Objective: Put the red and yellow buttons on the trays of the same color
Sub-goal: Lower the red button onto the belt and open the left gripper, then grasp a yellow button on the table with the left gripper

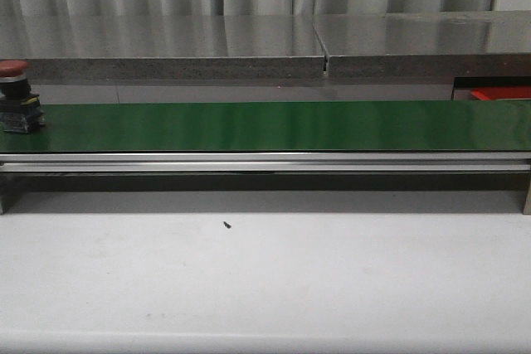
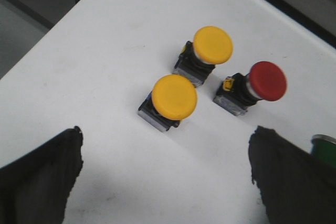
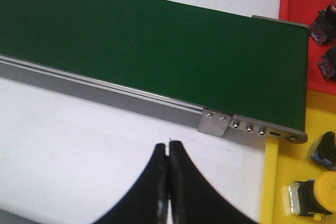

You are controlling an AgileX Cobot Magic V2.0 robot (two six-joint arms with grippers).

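Observation:
In the left wrist view two yellow buttons (image 2: pixel 174 97) (image 2: pixel 212 44) and a red button (image 2: pixel 267 81) lie on the white table, beyond my open left gripper (image 2: pixel 165 174), whose fingers hold nothing. Another red button (image 1: pixel 13 72) rides the far left end of the green conveyor belt (image 1: pixel 274 125). My right gripper (image 3: pixel 168 145) is shut and empty over the table, near the belt's end. The yellow tray (image 3: pixel 294 177) holds yellow buttons (image 3: pixel 317 198). The red tray (image 3: pixel 302 19) holds buttons (image 3: pixel 324 24) seen only partly.
A green-capped button (image 2: pixel 325 148) peeks out beside my left gripper's right finger. The belt's metal rail (image 1: pixel 265 162) runs across the front view. A small dark speck (image 1: pixel 226 224) lies on the white table. Part of the red tray (image 1: pixel 502 92) shows behind the belt at right.

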